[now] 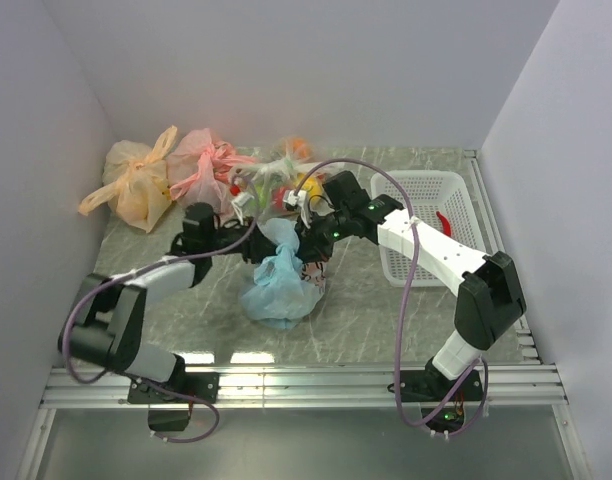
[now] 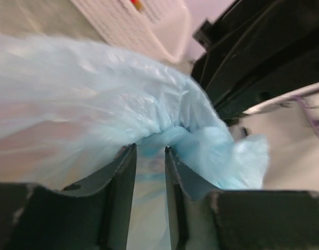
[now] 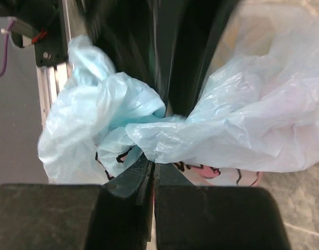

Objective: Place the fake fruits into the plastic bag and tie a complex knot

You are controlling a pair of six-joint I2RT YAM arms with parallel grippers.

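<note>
Here, my right gripper (image 3: 152, 172) pinches the crinkly, thin blue plastic bag (image 3: 237, 120); my left gripper (image 2: 150, 166) stands slightly parted at a bunched fold.

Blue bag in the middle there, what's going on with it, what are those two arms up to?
The bag sits bunched in the middle, handled from both sides. The right gripper is pinched shut on a twisted stretch of plastic near the top. The left gripper is up against the bag with its jaws a little apart, not clamping anything. Whether it's tied yet, I can't tell from here.
</note>
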